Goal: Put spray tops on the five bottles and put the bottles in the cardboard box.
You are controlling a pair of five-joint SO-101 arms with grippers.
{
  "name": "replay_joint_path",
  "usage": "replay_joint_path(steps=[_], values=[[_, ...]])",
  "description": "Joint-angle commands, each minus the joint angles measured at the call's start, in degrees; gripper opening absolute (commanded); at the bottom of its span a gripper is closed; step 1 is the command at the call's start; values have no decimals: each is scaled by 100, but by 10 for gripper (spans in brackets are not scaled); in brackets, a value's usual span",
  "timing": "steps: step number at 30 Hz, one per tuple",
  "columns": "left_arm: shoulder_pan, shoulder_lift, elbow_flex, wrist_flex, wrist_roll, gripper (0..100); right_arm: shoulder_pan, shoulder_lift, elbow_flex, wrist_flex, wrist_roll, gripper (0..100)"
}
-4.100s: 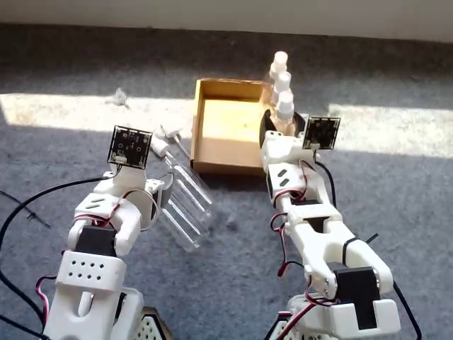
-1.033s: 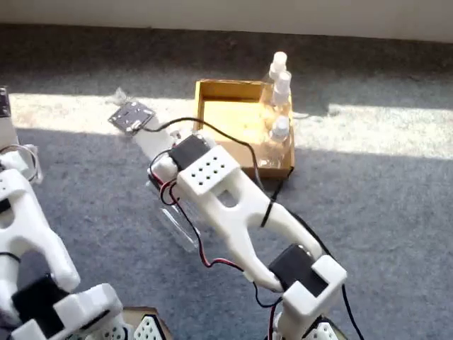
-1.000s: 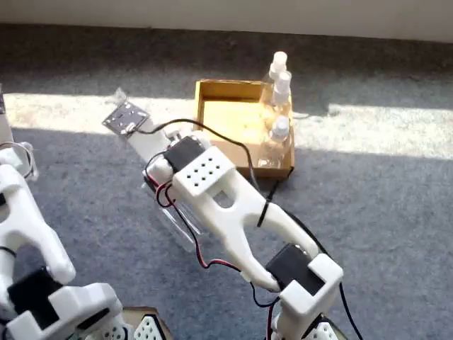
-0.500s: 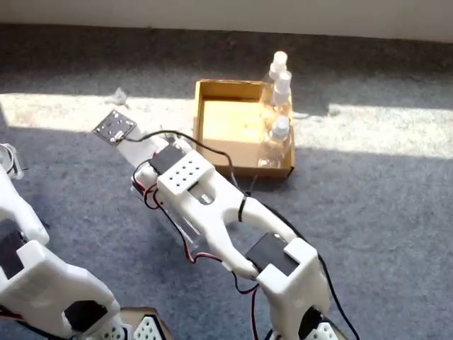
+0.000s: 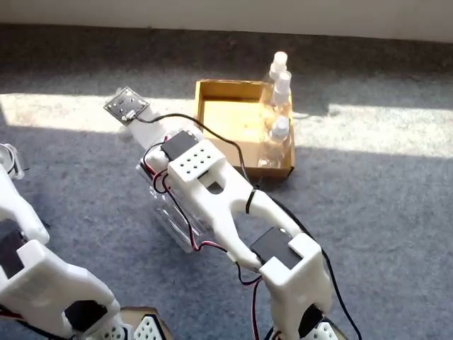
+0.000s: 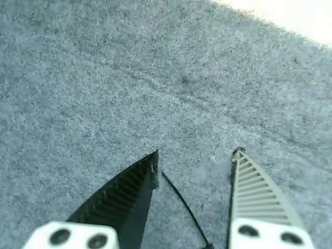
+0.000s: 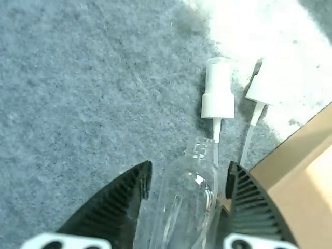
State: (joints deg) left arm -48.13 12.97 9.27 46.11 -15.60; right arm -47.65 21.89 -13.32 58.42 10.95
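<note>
A bright band of sunlight is thrown across the carpet [image 5: 382, 131] and cardboard box [image 5: 226, 117]; the nearer part is seen shaded.

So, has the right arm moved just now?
Yes. The right arm swung from right of the cardboard box to its left; jaws now over an uncapped bottle.

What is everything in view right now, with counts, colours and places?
Box: one, brown cardboard, on the carpet beyond the arms.
Capped bottles: three, clear with white tops, upright in a row along one side of the box.
Uncapped bottle: at least one, clear, lying on the carpet between the right hand's fingers.
Spray tops: two, white, loose on the carpet near the box, by the bottle's mouth.
Carpet: grey, with a sunlit strip across it.
Right hand: open, astride the lying bottle.
Left hand: open, over bare carpet.
</note>
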Motion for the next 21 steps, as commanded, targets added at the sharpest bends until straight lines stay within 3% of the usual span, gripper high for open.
replay_joint_path(steps=[1, 15, 21], values=[[4, -66, -233, 9, -26, 217, 75, -84, -207, -101, -44, 206], [4, -66, -242, 9, -26, 217, 215, 558, -251, -48, -53, 205], [4, -84, -268, 9, -26, 217, 22, 585, -224, 664, -70, 203]])
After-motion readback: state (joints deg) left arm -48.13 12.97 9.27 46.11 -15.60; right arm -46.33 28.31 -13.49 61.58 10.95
